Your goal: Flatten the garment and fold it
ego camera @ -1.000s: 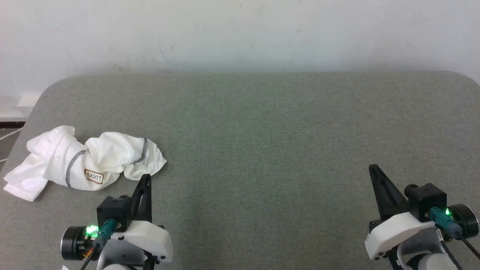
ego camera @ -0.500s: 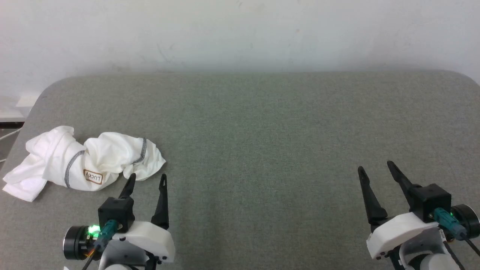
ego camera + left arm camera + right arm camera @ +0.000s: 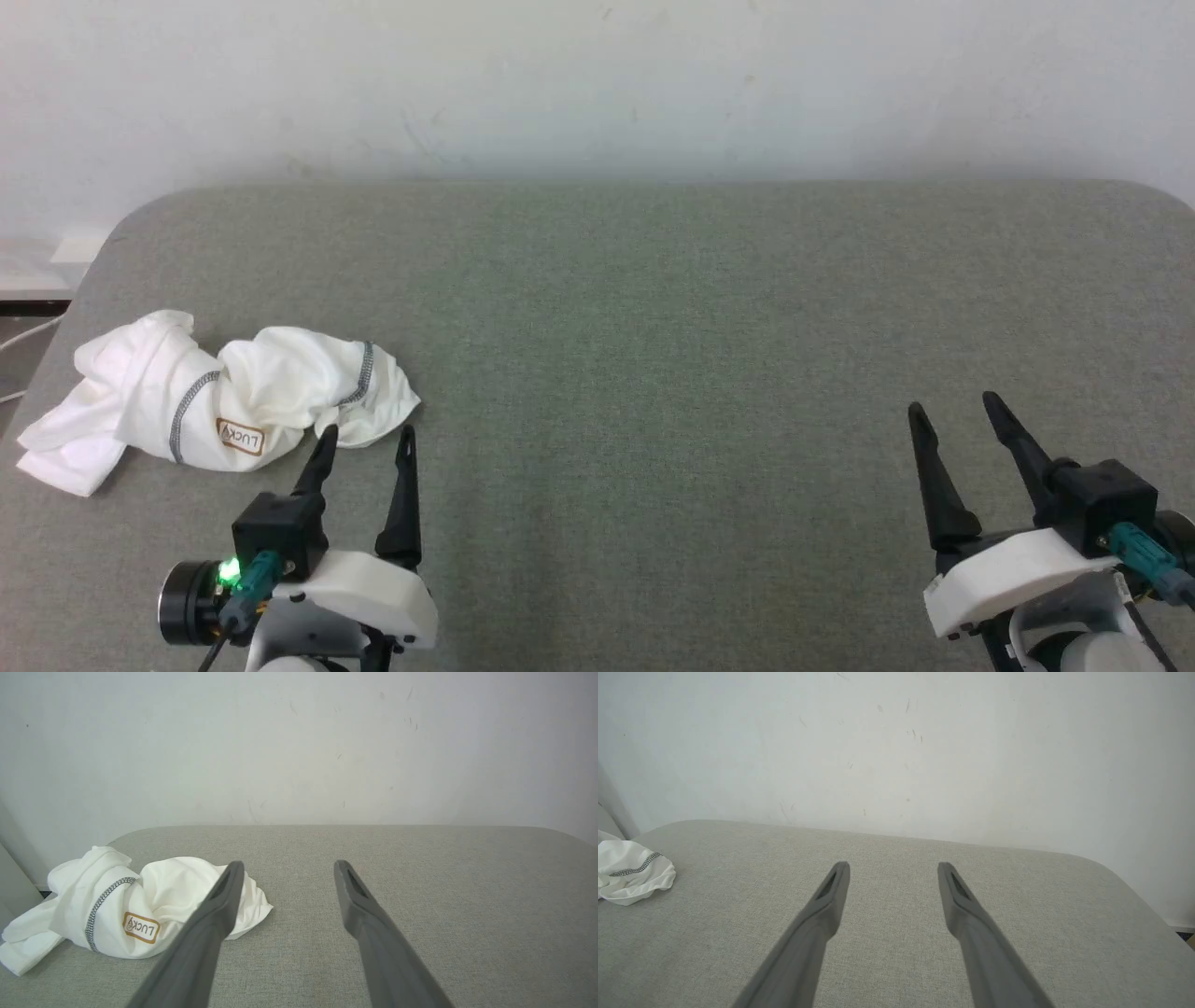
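Head view: both arms sat low at the near edge of the table point(image 3: 653, 327), fingers pointing fwd. Left gripper point(image 3: 366, 431) and right gripper point(image 3: 952, 403) each had jaws spread. Count: 2 grippers, 1 garment point(image 3: 233, 401). It lay crumpled at table's left, near left gripper, well apart from right. White, w/ grey zigzag stitching and a brown-bordered label point(image 3: 240, 437).

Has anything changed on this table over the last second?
Both opened: the left end effector and the right end effector each went from fingers pressed together to fingers spread apart. Nothing was grasped. The garment stayed crumpled at the left of the table; its slight shift in the head view is the camera moving.
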Robot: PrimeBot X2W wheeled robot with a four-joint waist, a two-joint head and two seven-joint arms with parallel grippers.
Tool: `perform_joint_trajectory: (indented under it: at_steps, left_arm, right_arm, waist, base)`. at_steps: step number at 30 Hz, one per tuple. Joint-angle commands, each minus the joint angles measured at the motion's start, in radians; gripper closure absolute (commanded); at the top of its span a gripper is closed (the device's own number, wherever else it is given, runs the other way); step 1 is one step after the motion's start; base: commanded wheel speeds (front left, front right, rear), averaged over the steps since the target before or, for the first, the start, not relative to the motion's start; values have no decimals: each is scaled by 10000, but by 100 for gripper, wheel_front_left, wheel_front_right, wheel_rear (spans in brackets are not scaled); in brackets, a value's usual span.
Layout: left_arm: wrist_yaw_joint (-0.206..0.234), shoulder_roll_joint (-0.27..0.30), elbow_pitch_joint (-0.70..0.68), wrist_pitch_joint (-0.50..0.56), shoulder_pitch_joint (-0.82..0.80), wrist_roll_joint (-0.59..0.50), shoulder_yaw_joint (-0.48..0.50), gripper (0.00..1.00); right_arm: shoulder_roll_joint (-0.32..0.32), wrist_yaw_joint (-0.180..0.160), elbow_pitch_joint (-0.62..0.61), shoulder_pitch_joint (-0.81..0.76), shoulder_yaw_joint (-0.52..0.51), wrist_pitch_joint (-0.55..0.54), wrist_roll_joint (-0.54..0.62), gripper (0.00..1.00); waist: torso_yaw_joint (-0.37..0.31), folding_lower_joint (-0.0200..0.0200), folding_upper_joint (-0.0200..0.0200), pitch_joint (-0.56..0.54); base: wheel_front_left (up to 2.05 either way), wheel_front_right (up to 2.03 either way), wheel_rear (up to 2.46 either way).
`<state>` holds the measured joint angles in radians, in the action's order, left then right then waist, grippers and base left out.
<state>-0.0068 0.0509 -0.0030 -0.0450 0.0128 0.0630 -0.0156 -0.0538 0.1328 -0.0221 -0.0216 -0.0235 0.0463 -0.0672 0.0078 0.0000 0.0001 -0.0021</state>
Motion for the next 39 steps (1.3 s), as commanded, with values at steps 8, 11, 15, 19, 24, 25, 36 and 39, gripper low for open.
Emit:
perform_joint_trajectory:
  at_steps: [8, 11, 15, 19, 24, 25, 36, 39]
  left_arm:
    - [62, -2, -67, -239, -97, 293, 14, 0]
    - [71, -2, -69, -303, -80, 374, 27, 0]
    - [94, -2, -66, -387, -55, 478, 61, 0]
    - [106, -2, -57, -470, -24, 562, 83, 0]
    - [110, -3, -22, -575, 17, 646, 103, 0]
    - [112, -3, -15, -596, 21, 671, 103, 0]
    - [113, -3, 71, -826, 73, 1016, 47, 0]
    - [113, -4, 94, -888, 87, 1132, 27, 0]
  right_arm:
    - [11, -5, -190, -149, -20, 227, -140, 0]
    - [12, -6, -204, -186, -16, 291, -152, 0]
    - [13, -7, -209, -239, 12, 374, -151, 0]
    - [14, -7, -201, -290, 31, 458, -70, 0]
    - [15, -8, -204, -342, 71, 563, 118, 0]
    - [15, -8, -200, -352, 82, 584, 133, 0]
    - [18, -10, -187, -396, 205, 813, 255, 0]
    - [19, -11, -183, -410, 234, 876, 296, 0]
  waist:
    - [283, 0, -1, -42]
    - [420, 0, -1, -64]
    - [617, 0, -1, -86]
    - [855, 0, -1, -115]
    - [1182, 0, -1, -135]
    - [1255, 0, -1, -137]
    - [2068, 0, -1, -151]
    - [2296, 0, -1, -143]
  base:
    - [0, 0, 0]
    - [0, 0, 0]
    - [0, 0, 0]
    - [0, 0, 0]
    - [0, 0, 0]
    - [0, 0, 0]
    - [0, 0, 0]
    - [0, 0, 0]
